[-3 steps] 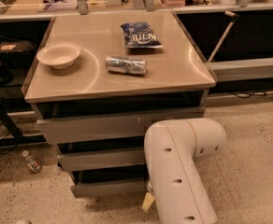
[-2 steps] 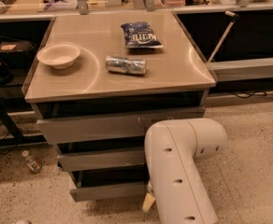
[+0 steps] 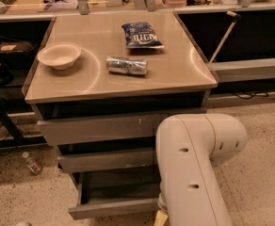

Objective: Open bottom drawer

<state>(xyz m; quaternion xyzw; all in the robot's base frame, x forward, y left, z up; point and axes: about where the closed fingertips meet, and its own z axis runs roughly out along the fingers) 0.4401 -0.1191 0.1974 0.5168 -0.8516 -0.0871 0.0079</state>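
The bottom drawer (image 3: 114, 207) is the lowest grey front of the cabinet. It stands pulled out, and its shallow grey tray (image 3: 118, 188) shows inside. My white arm (image 3: 194, 164) reaches down in front of the cabinet's right side and hides the drawer's right end. My gripper (image 3: 160, 218) sits at the arm's lower end by the bottom drawer's front, at the frame's bottom edge. Only a tan tip of it shows.
The middle drawer front (image 3: 104, 160) and the top front (image 3: 95, 128) sit further back. On the cabinet top lie a white bowl (image 3: 59, 55), a crushed can (image 3: 126, 65) and a blue chip bag (image 3: 141, 35). A small bottle (image 3: 32, 163) lies on the floor at the left.
The bottom drawer has slid further out toward the camera, and more of its tray shows. The arm has drawn back with it.
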